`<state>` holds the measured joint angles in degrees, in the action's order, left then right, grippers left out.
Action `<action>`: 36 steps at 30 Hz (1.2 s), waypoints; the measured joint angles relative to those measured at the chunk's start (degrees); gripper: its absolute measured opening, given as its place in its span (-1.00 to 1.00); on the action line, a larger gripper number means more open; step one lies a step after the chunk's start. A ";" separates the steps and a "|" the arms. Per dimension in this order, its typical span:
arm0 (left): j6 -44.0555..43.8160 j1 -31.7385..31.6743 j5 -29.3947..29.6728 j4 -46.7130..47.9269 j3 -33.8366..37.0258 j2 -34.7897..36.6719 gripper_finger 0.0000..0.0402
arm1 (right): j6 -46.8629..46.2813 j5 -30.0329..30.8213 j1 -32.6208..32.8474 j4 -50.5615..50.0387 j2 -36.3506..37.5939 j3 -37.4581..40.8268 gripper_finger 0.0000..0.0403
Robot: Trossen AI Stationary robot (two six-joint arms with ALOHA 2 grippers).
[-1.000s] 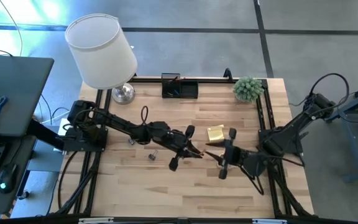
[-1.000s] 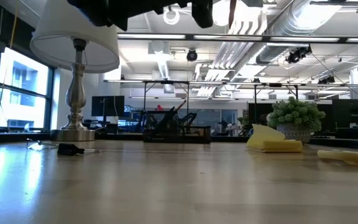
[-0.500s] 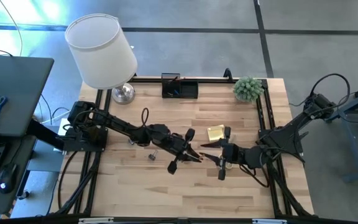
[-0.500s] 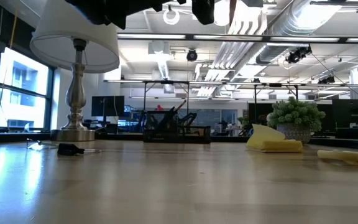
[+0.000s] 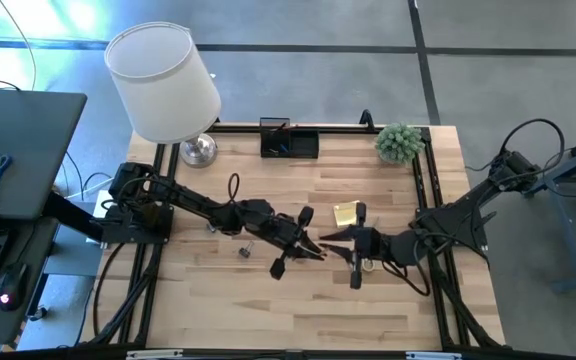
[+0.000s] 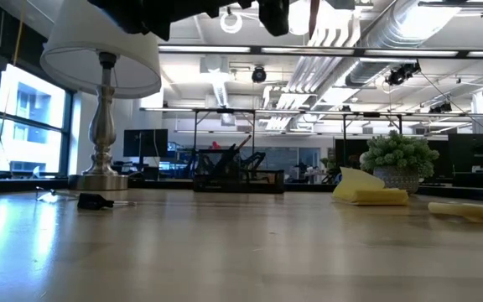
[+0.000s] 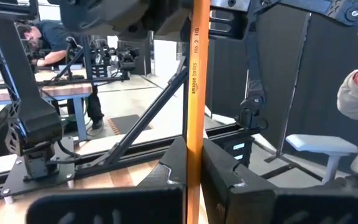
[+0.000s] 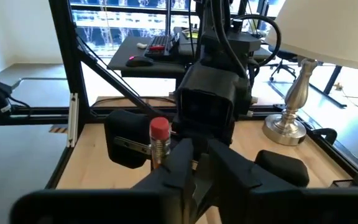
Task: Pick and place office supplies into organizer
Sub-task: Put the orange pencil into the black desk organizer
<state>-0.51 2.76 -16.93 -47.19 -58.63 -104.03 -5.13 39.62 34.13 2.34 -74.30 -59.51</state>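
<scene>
An orange-yellow pencil (image 7: 192, 93) stands roughly upright in the air over the table's middle (image 5: 316, 247), its pink eraser end (image 8: 159, 129) up. My left gripper (image 5: 306, 240) is shut on the pencil low down. My right gripper (image 5: 340, 240) comes from the table's right, higher up, and is closing beside the pencil's top part. The black organizer (image 5: 290, 142) stands at the far edge. A yellow sticky-note pad (image 5: 346, 213) and a small dark clip (image 5: 246, 248) lie on the table. My left gripper pinches the pencil's shaft (image 7: 193, 158) between its two fingers, which point level and lie across it. The pencil stands upright in the hold, clear of the table. My right gripper closes beside the pencil just below the metal ferrule (image 8: 157, 152), coming almost level from the table's right. Its own finger (image 8: 176, 162) hides part of the pencil.
A white-shaded lamp (image 5: 163, 80) stands at the far left and a small green plant (image 5: 400, 142) at the far right. Another yellow object (image 6: 468, 210) lies on the table under my right arm. The near half of the table holds nothing else.
My right gripper has moved toward the table's left, up to the pencil and my left gripper, and has turned a little. My left gripper has kept still with the pencil.
</scene>
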 joint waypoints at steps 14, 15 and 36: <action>-0.17 -0.04 0.00 0.70 0.00 0.00 -1.00 | 0.64 -0.04 -0.02 -0.60 0.00 0.00 -0.99; -0.18 -0.04 0.02 0.71 0.00 0.00 -1.00 | 0.63 0.25 -0.02 -0.74 0.00 0.00 -0.99; 0.06 0.01 -0.50 0.77 0.00 0.00 -1.00 | -1.95 -0.21 -0.04 -0.56 0.00 0.00 -0.62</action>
<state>-0.45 2.76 -17.43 -46.41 -58.63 -104.03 -7.07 39.42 34.09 1.79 -74.30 -59.51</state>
